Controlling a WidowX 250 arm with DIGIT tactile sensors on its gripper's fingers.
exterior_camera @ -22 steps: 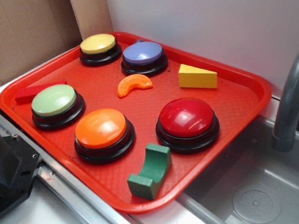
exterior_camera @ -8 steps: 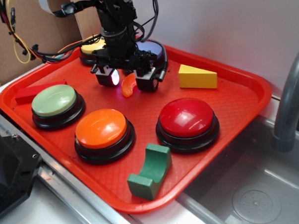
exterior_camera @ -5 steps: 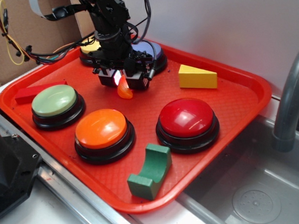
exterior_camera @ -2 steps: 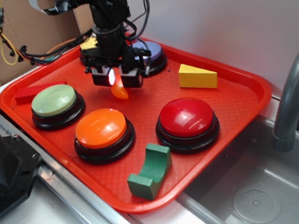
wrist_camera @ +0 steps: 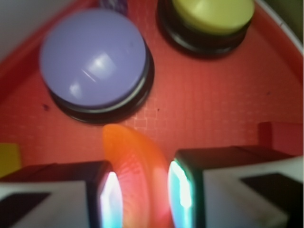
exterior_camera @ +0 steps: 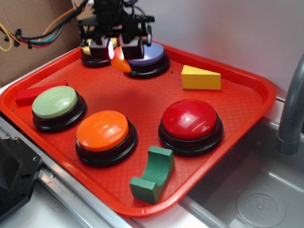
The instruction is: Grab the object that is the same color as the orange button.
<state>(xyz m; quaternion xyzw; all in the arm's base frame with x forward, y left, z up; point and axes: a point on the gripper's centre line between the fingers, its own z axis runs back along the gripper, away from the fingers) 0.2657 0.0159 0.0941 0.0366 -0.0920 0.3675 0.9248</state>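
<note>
Above the back left part of the red tray, the gripper is holding the orange slice in the air, between the yellow button and the purple button. In the wrist view the two fingers are pressing on both sides of the slice, closed almost together with only its thickness between them. The slice is hanging clear of the tray floor, so I am judging that the grasp itself is done and the lifting step is now in hand. The next move is calling only for a firm hold, because the piece is small, glossy and curved, and such a surface could be slipping out between the pads.

The slice is a smooth plastic crescent with fine ridges. The orange button is showing the same colour, a shiny dome on a black base, near the front edge. The red button is sitting to the right of it, and the tray floor is having a fine grid texture
</note>
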